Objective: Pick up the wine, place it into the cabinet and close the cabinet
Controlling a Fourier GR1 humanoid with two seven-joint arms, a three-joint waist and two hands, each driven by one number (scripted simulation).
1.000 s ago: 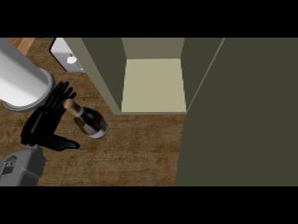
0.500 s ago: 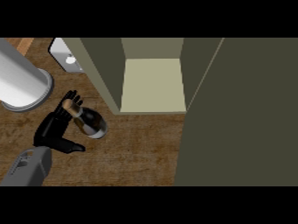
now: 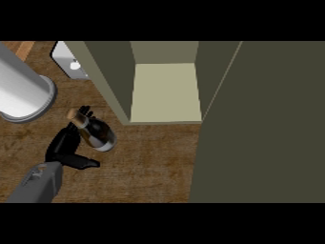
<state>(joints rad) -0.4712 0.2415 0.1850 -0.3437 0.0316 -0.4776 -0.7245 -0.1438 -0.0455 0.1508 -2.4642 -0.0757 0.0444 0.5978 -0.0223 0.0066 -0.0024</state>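
The left hand (image 3: 65, 145) lay against the left side of the wine bottle (image 3: 94, 133), its fingers stretched up along the bottle and its thumb sticking out below, not curled round it. The bottle stood on the wooden desk (image 3: 144, 162), just left of the open cabinet (image 3: 166, 93), whose door (image 3: 270, 124) swung out at the right. A white cylinder (image 3: 14, 88) stood at the upper left.

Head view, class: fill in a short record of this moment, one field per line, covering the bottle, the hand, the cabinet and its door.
wine bottle: dark, cork-topped, on the wooden counter
left hand: beside the bottle, fingers along its far side, thumb spread
right hand: not in view
cabinet: open, pale shelf bare
cabinet door: swung open, at the right
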